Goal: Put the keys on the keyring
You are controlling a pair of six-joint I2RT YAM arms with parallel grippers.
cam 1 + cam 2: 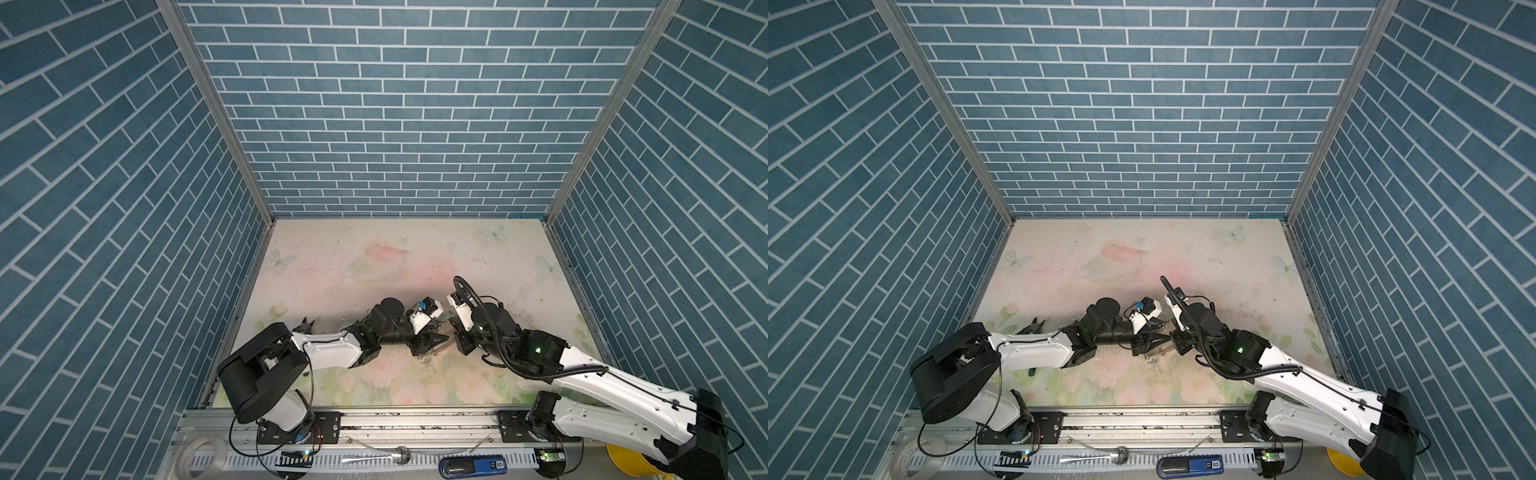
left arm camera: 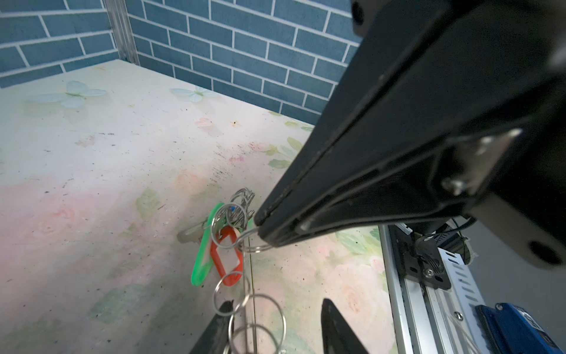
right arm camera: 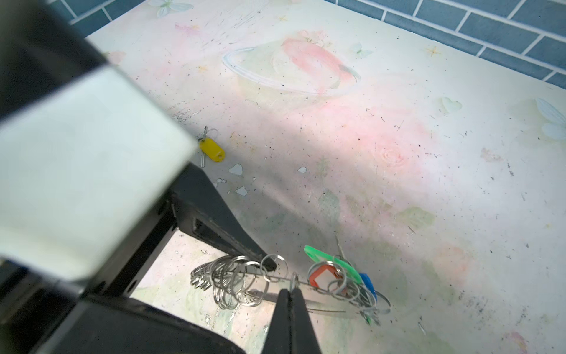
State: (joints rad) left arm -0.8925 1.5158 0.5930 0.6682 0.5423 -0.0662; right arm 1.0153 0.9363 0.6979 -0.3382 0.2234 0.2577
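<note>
Pinching one silver ring of the keyring, your right gripper is clamped tight near the centre of the table, with green-, red- and blue-tagged keys hanging just beside it. Your left gripper stands partly spread around loose rings. The yellow-tagged key lies apart.

left claw parted, right claw clamped — facing

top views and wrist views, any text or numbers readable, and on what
"SD": small label on the blue device, seen in both top views; the rest of that label is too small to read.
Red key tag: white insert looks blank.
Nothing else readable.
</note>
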